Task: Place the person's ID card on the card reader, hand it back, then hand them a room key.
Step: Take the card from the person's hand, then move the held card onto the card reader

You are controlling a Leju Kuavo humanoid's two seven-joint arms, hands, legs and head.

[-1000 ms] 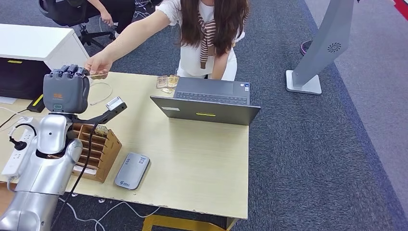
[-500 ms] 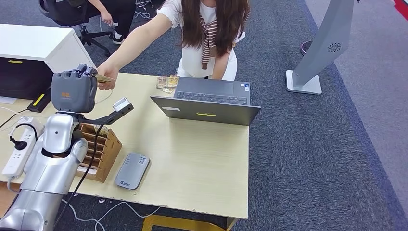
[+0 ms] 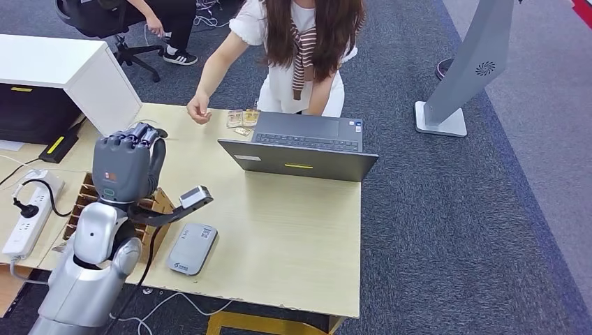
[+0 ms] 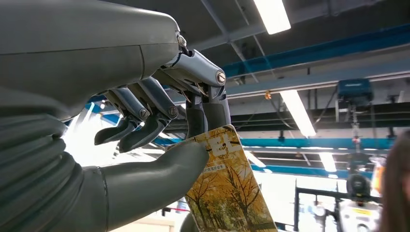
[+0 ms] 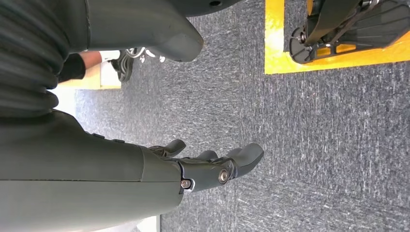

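Wooden slotted holder (image 3: 150,223) sits under my raised left hand (image 3: 126,164), which pinches the ID card (image 4: 227,193) between thumb and fingers. Just beside the holder lies the grey card reader (image 3: 191,248) on the pale table (image 3: 293,230). My right hand (image 5: 212,169) hangs empty, fingers apart, over grey carpet (image 5: 314,145).

I'm seeing the grey left hand (image 4: 159,145) pinching the ID card (image 4: 227,193), printed with golden-yellow autumn trees. I'm looking at a pale wood desk (image 3: 293,230), silver-grey card reader (image 3: 191,248), brown wooden organizer (image 3: 155,216), dark grey laptop (image 3: 300,148) and blue-grey carpet (image 3: 454,230).
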